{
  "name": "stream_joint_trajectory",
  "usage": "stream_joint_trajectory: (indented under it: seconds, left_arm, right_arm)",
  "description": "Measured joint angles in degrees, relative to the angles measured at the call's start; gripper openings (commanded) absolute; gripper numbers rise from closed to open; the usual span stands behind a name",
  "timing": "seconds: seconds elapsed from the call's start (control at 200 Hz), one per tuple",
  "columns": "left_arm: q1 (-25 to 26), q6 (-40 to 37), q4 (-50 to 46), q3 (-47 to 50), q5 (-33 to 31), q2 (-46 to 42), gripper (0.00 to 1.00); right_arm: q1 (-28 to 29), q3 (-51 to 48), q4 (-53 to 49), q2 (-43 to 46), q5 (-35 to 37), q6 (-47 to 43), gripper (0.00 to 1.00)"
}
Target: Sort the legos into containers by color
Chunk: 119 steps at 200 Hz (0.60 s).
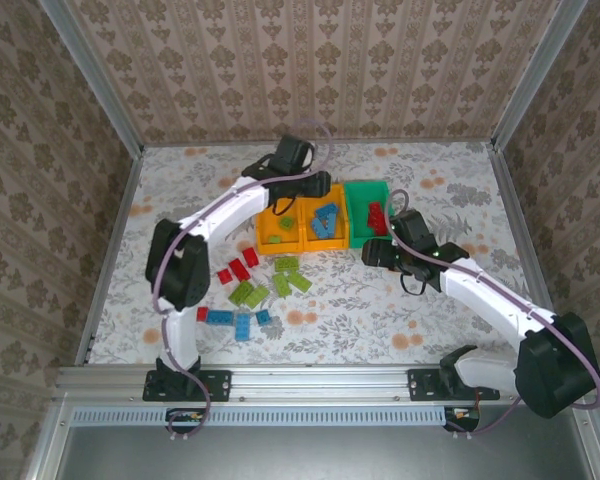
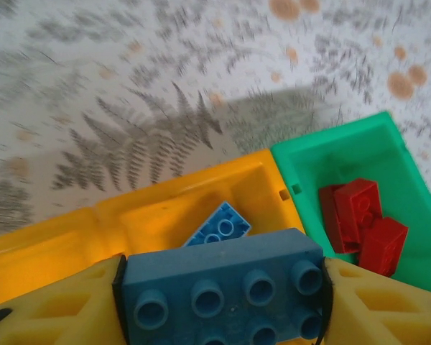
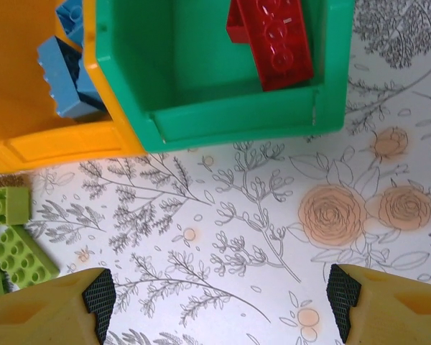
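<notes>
**Blue brick over the bin row: a wrong bin or a bounce is the danger**

Nearest the arm bases, on the near side of the bin row [image 1: 280, 241], the loose legos [image 1: 248, 293] lie scattered on the worktop [image 1: 450, 190] in red, lime and blue. Sorting is clearly unfinished.

Just short of the row's green bin [image 2: 345, 154] hangs the right tool [image 3: 221, 295], jaws apart and empty, with only bare worktop between them. Several lime bricks [image 3: 21, 255] lie to its left. If it pushes forward from here it could shove the bin wall and shift the whole row under the other arm.

Over the row itself, the left tool [image 2: 221, 302] is clamped on a blue brick [image 2: 223, 269], gripped end to end with its studs facing the wrist camera. Beneath it, the middle bin [image 2: 165, 215] already holds a blue piece [image 2: 219, 226], so I judge that to be the target.

- **Wrong bin:** from above, the tool sits near the wall shared with the left-hand bin [image 1: 267, 235], which holds a lime brick [image 1: 286, 222]. Letting go off-line could put blue in with lime.
- **Bounce:** the brick could clip a divider and tip into the green bin among the red bricks [image 2: 359, 215], or hop out onto the worktop.
- **Crowding:** both arms meet at the row, and that invites a knock.
</notes>
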<state>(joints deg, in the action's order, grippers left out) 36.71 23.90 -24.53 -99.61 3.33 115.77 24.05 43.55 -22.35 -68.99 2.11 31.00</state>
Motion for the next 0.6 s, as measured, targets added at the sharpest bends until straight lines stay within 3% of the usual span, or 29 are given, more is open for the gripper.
stream_joint_trajectory:
  seconds: [0.11, 0.26, 0.305, 0.335, 0.595]
  left_arm:
    - [0.2, 0.1, -1.0, -1.4, 1.3, 3.7, 0.61]
    - [0.0, 0.5, -2.3, -1.4, 2.2, 4.5, 0.80]
    - [0.0, 0.9, -2.1, -1.4, 2.4, 4.5, 0.89]
    - [0.0, 0.9, -2.0, -1.4, 2.5, 4.5, 0.99]
    - [0.0, 1.0, 0.9, 8.5, 0.9, -4.9, 1.00]
  right_arm:
    - [0.0, -1.4, 0.0, 1.6, 0.0, 0.8, 0.80]
    - [0.0, -2.1, 0.1, 3.5, -0.1, 1.3, 0.80]
    - [0.2, -2.1, 0.1, 3.5, -0.4, 1.3, 0.80]
    - [0.5, -2.1, 0.1, 3.5, -0.5, 1.1, 0.81]
    - [9.6, -1.7, 0.9, 0.1, 0.4, -1.7, 0.80]
